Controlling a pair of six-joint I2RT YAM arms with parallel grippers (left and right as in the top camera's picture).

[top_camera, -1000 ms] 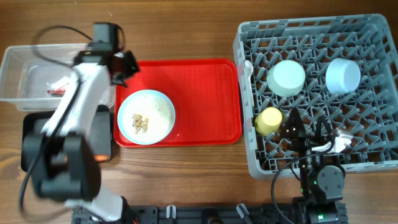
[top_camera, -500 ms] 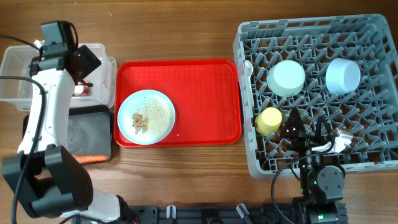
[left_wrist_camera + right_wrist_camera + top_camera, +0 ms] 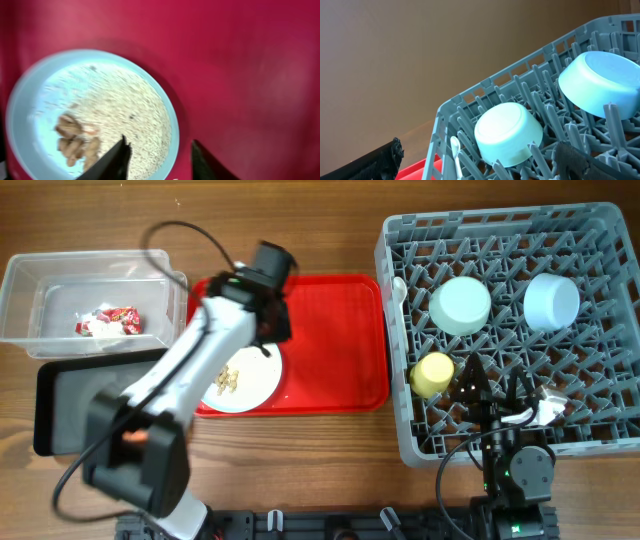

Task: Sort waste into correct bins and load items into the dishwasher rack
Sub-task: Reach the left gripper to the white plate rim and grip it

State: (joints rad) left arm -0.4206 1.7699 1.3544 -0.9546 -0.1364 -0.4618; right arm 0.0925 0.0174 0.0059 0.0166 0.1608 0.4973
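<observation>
My left gripper is open and hangs over the right rim of the round light-blue plate on the red serving tray. One finger is over the rice, the other over the tray. Brownish scraps lie on the plate's left part. The red wrapper and white tissue lie in the clear tub. The black tray lies below the tub; the carrot piece is hidden. My right gripper is open over the grey rack.
The rack holds a pale green bowl, a light-blue bowl, a yellow-green cup and a white spoon. The red serving tray lies between the bins and the rack.
My left arm has swung right from over the clear tub to over the plate on the red tray. The right arm has not moved.
</observation>
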